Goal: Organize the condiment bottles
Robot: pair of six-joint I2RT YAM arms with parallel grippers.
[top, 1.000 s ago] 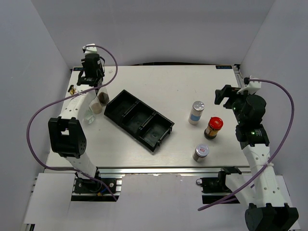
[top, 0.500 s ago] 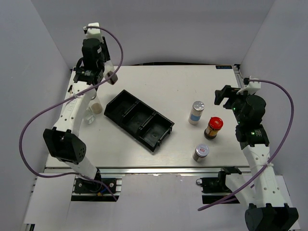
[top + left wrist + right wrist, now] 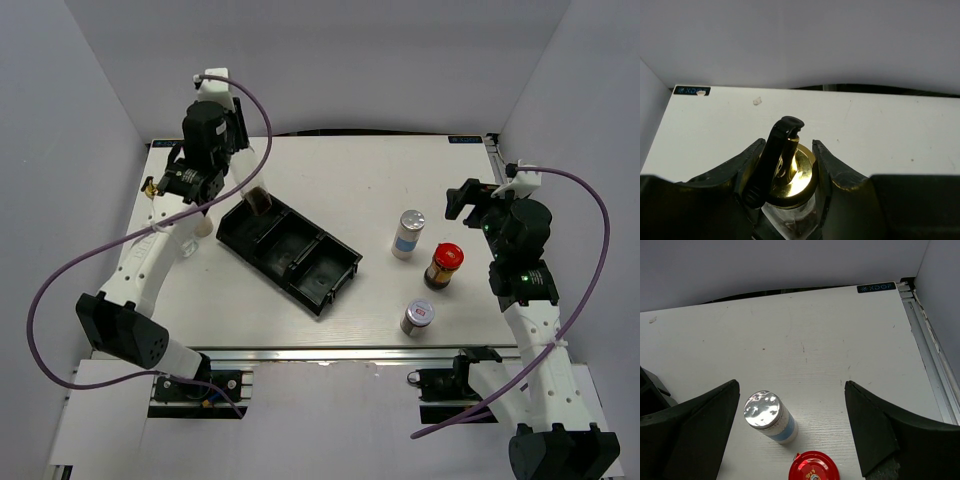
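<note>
Carrying a glass bottle with a gold spout cap (image 3: 261, 204), the left hand (image 3: 788, 161) has swung in from the table's left edge, where the bottle stood a second ago. It now hangs over the end of the black tray (image 3: 345, 258) nearest the far left corner, its fingers pinching the bottle just below the cap. One bottle looks nearly placed. Another may remain by the left edge, half hidden behind the arm. The right hand (image 3: 791, 387) stays spread wide above a silver-lidded jar (image 3: 767, 415) and a red-lidded jar (image 3: 813, 468) near the right edge.
</note>
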